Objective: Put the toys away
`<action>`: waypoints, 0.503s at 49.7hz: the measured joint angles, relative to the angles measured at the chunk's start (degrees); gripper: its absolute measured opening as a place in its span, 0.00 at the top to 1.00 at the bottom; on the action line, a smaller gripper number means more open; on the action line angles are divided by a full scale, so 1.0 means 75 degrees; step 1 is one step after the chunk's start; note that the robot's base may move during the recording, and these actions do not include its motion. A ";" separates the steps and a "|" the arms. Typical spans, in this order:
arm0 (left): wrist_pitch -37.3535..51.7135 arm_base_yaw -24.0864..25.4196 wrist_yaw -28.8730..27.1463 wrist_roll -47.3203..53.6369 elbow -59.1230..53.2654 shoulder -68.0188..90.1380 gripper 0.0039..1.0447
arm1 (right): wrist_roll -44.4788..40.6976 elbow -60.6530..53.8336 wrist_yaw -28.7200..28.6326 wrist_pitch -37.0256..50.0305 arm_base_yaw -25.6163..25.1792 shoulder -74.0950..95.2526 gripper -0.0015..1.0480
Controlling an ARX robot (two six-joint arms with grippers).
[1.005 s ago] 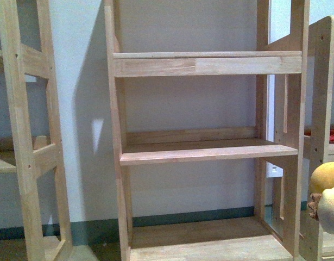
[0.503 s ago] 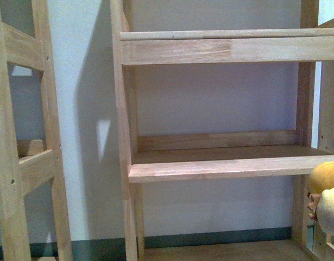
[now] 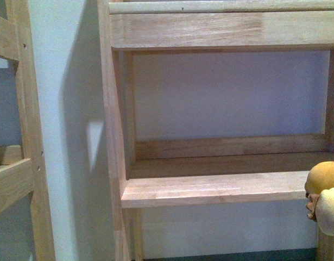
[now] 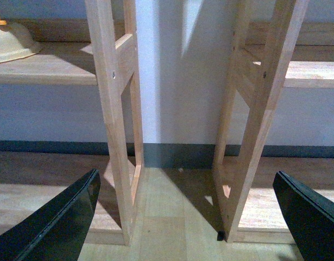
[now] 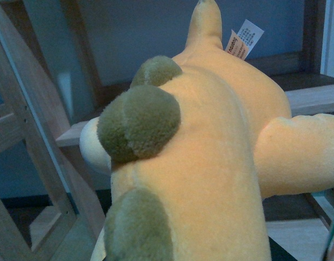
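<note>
The orange-yellow plush toy fills the right wrist view, with olive-green round bumps along its back, a cream part at one side and a white tag near its far tip. My right gripper is shut on the plush toy; its fingers are hidden under the plush. In the front view the toy shows at the right edge, level with the middle shelf board of the wooden shelf unit. My left gripper is open and empty, well above the floor in front of the gap between two shelf units; its dark fingers stand wide apart.
A second wooden shelf frame stands to the left, with a strip of white wall between. In the left wrist view two wooden uprights flank a gap, and a cream bowl-like object sits on a shelf.
The front view has drawn closer to the shelf unit, which now fills more of the frame. The plush toy stays at the right edge, now level with the middle shelf board.
</note>
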 joint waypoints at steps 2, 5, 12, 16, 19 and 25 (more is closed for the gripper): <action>0.0000 0.0000 0.0006 0.0000 0.0000 0.0003 0.05 | 0.0000 0.0000 -0.0003 0.0000 0.0000 0.0000 0.81; 0.0000 0.0000 0.0000 0.0000 0.0000 0.0000 0.05 | 0.0000 0.0000 -0.0003 0.0000 0.0000 0.0000 0.81; 0.0000 0.0000 0.0006 0.0000 0.0000 0.0003 0.05 | 0.0000 0.0003 0.0000 0.0000 0.0000 0.0003 0.81; 0.0000 0.0000 0.0003 0.0000 0.0000 0.0000 0.05 | 0.0000 0.0000 0.0000 0.0000 0.0000 0.0003 0.81; 0.0000 0.0000 0.0003 0.0000 0.0000 0.0000 0.05 | 0.0000 0.0000 -0.0003 0.0000 0.0000 0.0003 0.81; 0.0000 0.0000 0.0006 0.0000 0.0000 0.0003 0.05 | 0.0000 0.0000 -0.0003 0.0000 0.0000 0.0003 0.81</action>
